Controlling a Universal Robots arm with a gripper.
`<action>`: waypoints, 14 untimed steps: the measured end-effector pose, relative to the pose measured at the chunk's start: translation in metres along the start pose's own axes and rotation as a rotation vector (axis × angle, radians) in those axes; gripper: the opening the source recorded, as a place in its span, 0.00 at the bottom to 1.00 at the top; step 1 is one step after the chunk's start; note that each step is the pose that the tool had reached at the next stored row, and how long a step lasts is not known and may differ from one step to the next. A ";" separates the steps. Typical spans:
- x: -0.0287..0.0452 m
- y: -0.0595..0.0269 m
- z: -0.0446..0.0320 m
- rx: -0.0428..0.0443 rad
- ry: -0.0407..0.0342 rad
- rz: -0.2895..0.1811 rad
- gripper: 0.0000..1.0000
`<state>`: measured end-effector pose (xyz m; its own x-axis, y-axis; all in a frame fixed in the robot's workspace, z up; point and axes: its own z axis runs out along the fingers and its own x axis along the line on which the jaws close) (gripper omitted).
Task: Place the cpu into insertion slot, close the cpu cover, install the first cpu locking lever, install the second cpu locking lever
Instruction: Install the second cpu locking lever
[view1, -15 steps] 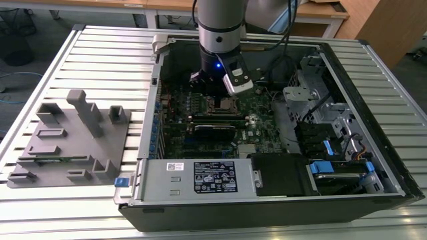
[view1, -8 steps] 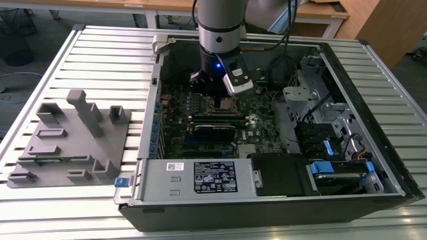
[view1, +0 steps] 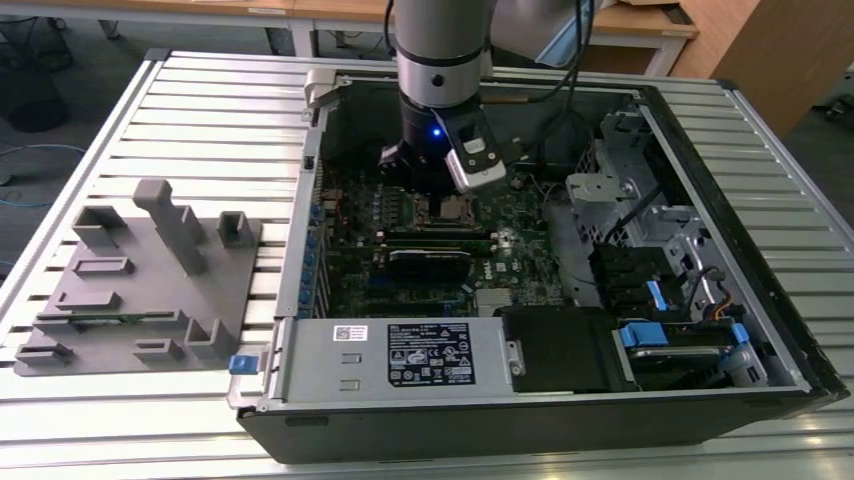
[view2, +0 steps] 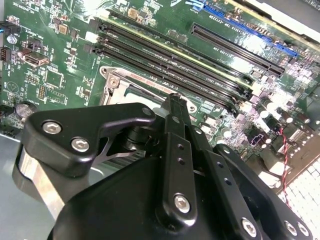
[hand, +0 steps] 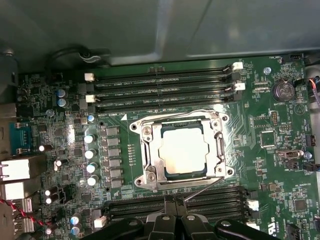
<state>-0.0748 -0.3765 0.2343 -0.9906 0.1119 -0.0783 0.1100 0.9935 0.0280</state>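
Hand (hand: 175, 205) beside flat, board-square cpu (hand: 183, 148).

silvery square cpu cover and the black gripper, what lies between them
In the first wrist view, black memory slots and a thin lever wire lie between the cpu cover and gripper.

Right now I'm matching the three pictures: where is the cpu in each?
Exterior view: cpu sits in its socket just below the gripper, mid-board.
First wrist view: cpu lies central, framed by the cpu cover.
Second wrist view: I cannot make it out behind the gripper.
Shared landmark: the memory slots beside the socket.
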 end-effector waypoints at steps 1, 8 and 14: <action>0.0001 0.0000 0.0010 0.0000 -0.0001 0.000 0.11; 0.0010 -0.0003 0.0079 0.0005 -0.0001 0.002 0.11; 0.0011 -0.0003 0.0083 0.0011 -0.0002 0.002 0.11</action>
<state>-0.0752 -0.3765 0.2260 -0.9904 0.1138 -0.0785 0.1120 0.9933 0.0270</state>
